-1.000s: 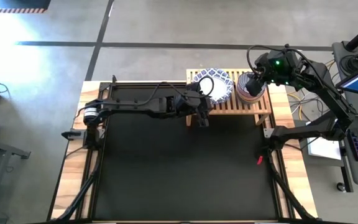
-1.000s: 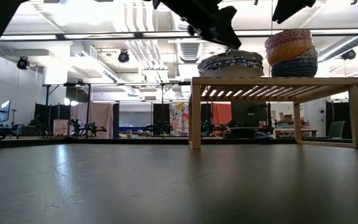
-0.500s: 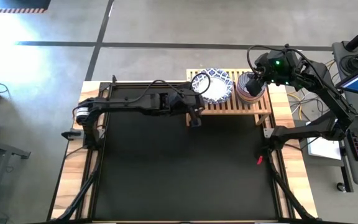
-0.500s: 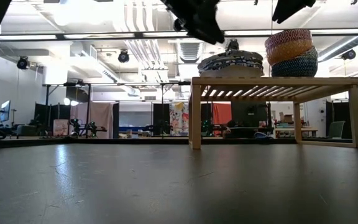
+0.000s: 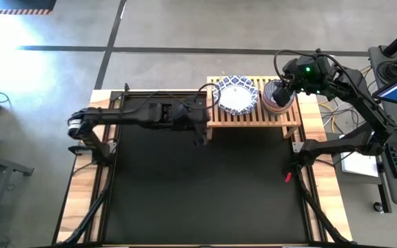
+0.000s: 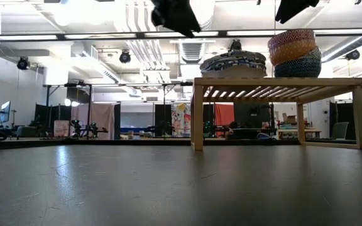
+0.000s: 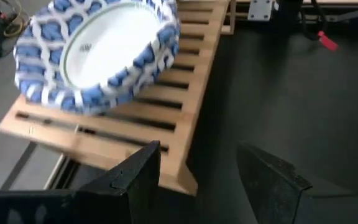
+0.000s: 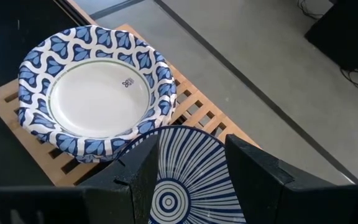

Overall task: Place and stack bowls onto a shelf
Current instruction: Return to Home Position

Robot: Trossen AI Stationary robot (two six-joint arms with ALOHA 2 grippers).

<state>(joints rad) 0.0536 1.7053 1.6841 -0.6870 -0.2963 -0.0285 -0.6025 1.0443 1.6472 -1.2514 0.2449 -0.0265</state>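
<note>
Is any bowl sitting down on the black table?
No, the high view shows both piles up on the shelf: the white stack and the small stack.

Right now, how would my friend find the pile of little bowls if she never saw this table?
Look at the wooden shelf along the table's far edge. Two piles sit on it; the little bowls are the pile under the right gripper. It is taller, narrower and many-coloured, unlike the wide blue-and-white bowls beside it.

One shelf (image 5: pixel 253 118) holds two stacks of bowls: one white-and-blue stack (image 5: pixel 236 96), one smaller patterned stack (image 6: pixel 294 53).
</note>
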